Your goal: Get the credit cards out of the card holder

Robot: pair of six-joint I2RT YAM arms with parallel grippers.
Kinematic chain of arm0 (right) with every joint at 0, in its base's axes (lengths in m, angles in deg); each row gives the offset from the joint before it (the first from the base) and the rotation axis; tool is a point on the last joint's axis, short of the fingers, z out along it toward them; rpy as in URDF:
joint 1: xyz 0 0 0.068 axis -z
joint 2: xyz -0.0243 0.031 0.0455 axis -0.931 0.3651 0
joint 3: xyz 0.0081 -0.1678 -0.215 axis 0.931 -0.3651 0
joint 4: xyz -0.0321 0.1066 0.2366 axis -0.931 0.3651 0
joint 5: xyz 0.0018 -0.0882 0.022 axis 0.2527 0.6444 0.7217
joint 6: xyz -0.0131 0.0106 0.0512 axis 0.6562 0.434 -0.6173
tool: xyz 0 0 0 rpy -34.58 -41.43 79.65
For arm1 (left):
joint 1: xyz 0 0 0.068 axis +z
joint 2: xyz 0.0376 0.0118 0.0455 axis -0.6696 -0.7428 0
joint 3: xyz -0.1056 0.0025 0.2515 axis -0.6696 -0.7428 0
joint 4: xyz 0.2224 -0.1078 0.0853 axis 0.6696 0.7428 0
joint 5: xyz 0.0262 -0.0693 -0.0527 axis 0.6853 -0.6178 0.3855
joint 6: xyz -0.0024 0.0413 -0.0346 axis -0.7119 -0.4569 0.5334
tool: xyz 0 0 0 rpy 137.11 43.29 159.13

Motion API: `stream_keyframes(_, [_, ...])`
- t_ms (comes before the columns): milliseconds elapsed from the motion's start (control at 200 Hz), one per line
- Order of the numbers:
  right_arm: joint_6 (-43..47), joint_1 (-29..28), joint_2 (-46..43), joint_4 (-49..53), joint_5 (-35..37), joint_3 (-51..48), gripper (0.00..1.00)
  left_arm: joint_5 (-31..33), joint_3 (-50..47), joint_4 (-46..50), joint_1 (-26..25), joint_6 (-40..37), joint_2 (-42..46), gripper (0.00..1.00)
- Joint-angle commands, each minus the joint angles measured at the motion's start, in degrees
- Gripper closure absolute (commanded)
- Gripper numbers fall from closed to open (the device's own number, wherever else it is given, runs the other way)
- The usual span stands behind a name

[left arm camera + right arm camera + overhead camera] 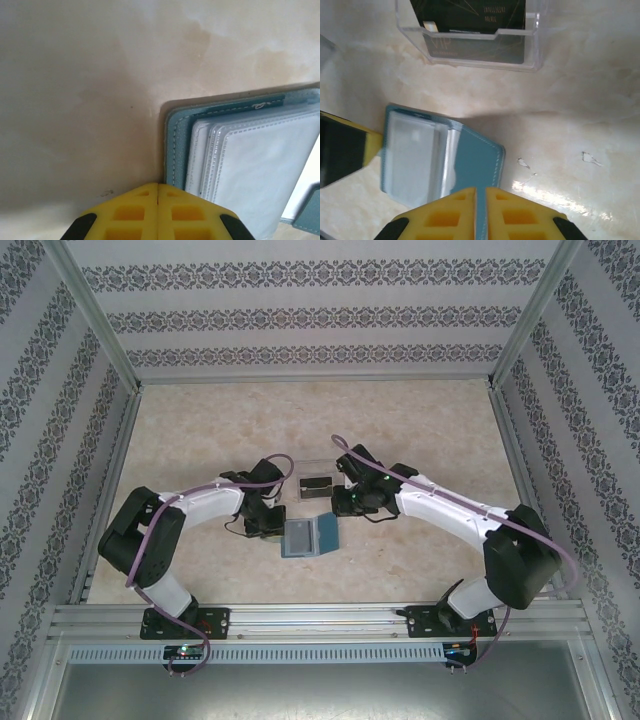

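Two arms reach in over the counter (420, 430), one from each near corner. Between them lie one card holder and one clear plastic stand.

The left fingers (158, 187) are clenched flat against each other with nothing between them. Their yellow tips sit at the left-hand corner of the card holder (310, 538), just beside its stitched blue border. The right wrist view shows one of them meeting that edge.

The card holder lies open about midway between the counter's left and right edges, nearer the near edge than the far one. Its left panel carries a stack of several clear sleeves, pale and cloudy. Whether any card sits in them I cannot tell. Its right panel shows plain teal.

Just beyond it, toward the far edge, stands the clear plastic stand (532, 40). It holds the credit cards (470, 12), dark faces with light print set upright behind the front lip. How many there are I cannot tell.

The right fingers (481, 192) are nearly together, and the teal panel's near edge shows through the thin slit between them, but they hang above the card holder and do not grasp it.

Bare counter runs from the stand to the far edge and both far corners. There is narrower room outside each arm along the side edges.
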Motion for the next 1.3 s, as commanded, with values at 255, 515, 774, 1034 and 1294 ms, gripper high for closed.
stream_keyframes(255, [-9.8,-4.8,2.7,-6.9,-8.3,0.8,0.78,-2.0,-2.8,-2.4,-1.1,3.3,4.1,0.95])
stream_keyframes(515, [-14.4,-8.9,12.1,-14.0,-12.0,2.8,0.77,-0.8,-3.4,-1.4,-1.1,2.5,3.9,0.95])
stream_keyframes(774, [-16.0,-11.2,18.4,-14.6,-11.8,6.4,0.73,-0.6,-4.6,-1.7,-1.2,1.8,3.4,0.96])
stream_keyframes(1034, [-16.9,-11.3,21.0,-13.7,-10.8,6.0,0.7,-0.9,-4.9,-2.1,-1.1,1.6,3.0,0.96])
stream_keyframes(1294, [-16.6,-11.3,21.1,-9.9,-8.1,5.9,0.66,-0.9,-5.0,-2.4,-1.1,1.6,3.2,0.96])
